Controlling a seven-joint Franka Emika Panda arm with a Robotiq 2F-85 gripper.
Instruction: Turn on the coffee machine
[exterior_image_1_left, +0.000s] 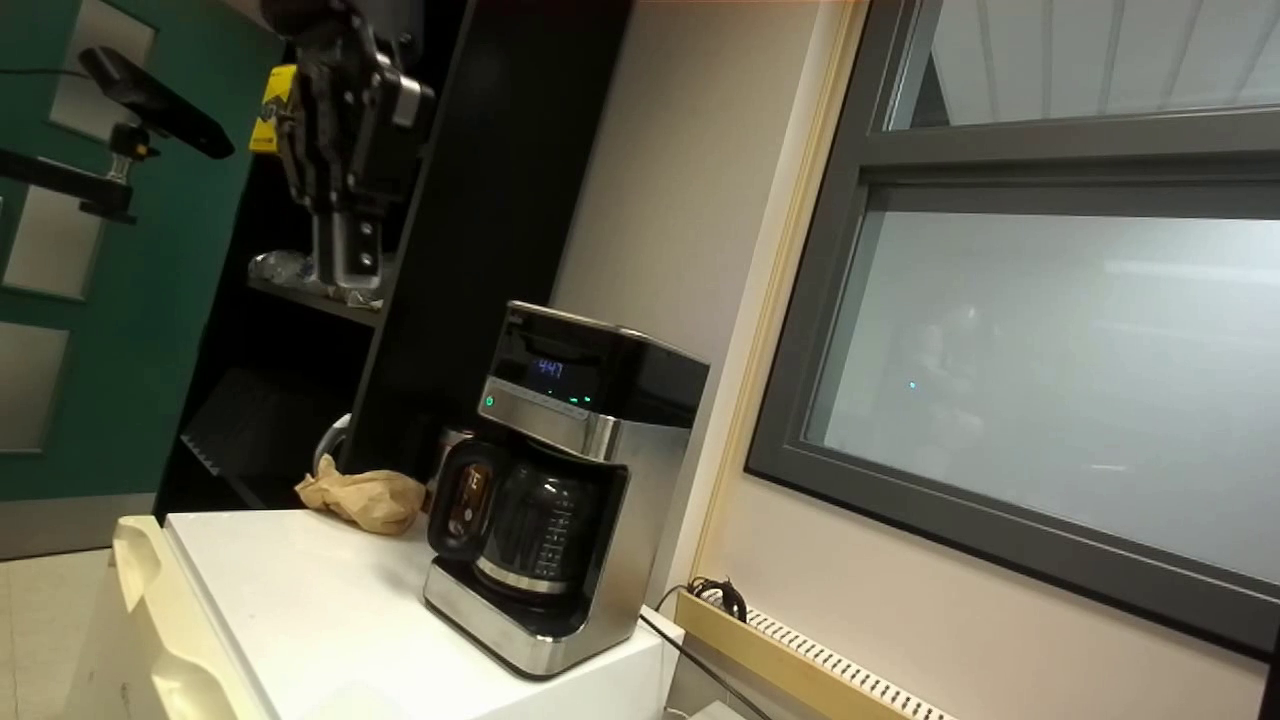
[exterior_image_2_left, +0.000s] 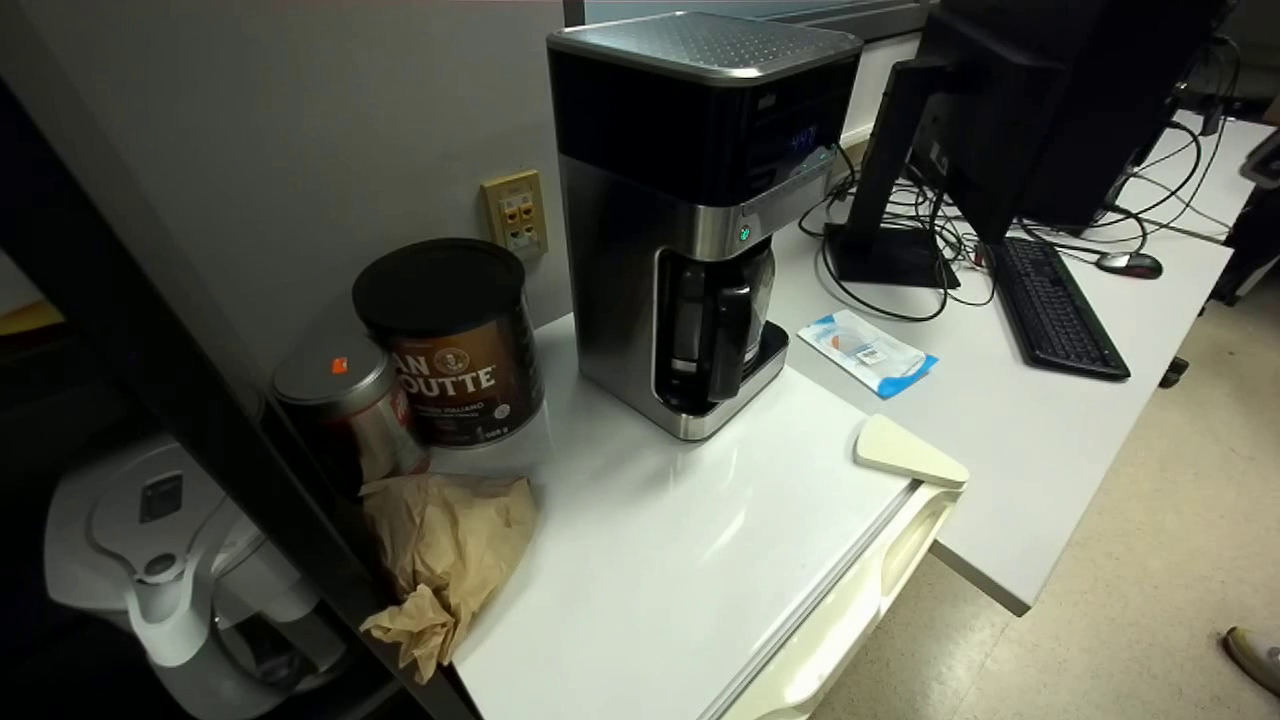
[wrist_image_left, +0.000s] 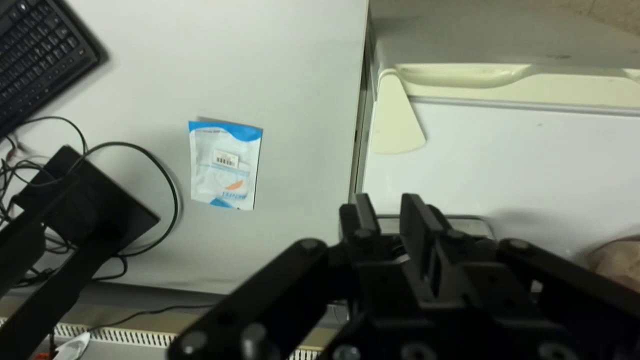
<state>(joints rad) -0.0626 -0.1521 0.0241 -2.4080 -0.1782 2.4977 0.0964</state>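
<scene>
The coffee machine (exterior_image_1_left: 655, 500) is black and silver, with its carafe (exterior_image_1_left: 545, 520) seated in it. It also stands upright in an exterior view (exterior_image_2_left: 620, 270). A green-lit button (exterior_image_1_left: 489, 401) shows on its front panel, also in an exterior view (exterior_image_2_left: 745, 233). Its display (exterior_image_1_left: 550, 369) glows blue. My gripper (exterior_image_1_left: 347, 270) hangs fingers down, higher than the machine and apart from it. In the wrist view the gripper (wrist_image_left: 388, 202) is partly open, with nothing between the fingertips. The silver base (wrist_image_left: 465, 226) shows behind the fingers; most of the machine is hidden there.
The machine stands on a white cabinet top (exterior_image_2_left: 640, 570). Beside it are a brown paper bag (exterior_image_2_left: 450, 550), a coffee tin (exterior_image_2_left: 455, 360) and a smaller can (exterior_image_2_left: 350, 400). A desk holds a monitor (exterior_image_2_left: 1050, 100), keyboard (exterior_image_2_left: 1050, 300) and packet (exterior_image_2_left: 868, 350). A dark shelf post (exterior_image_1_left: 480, 200) rises behind.
</scene>
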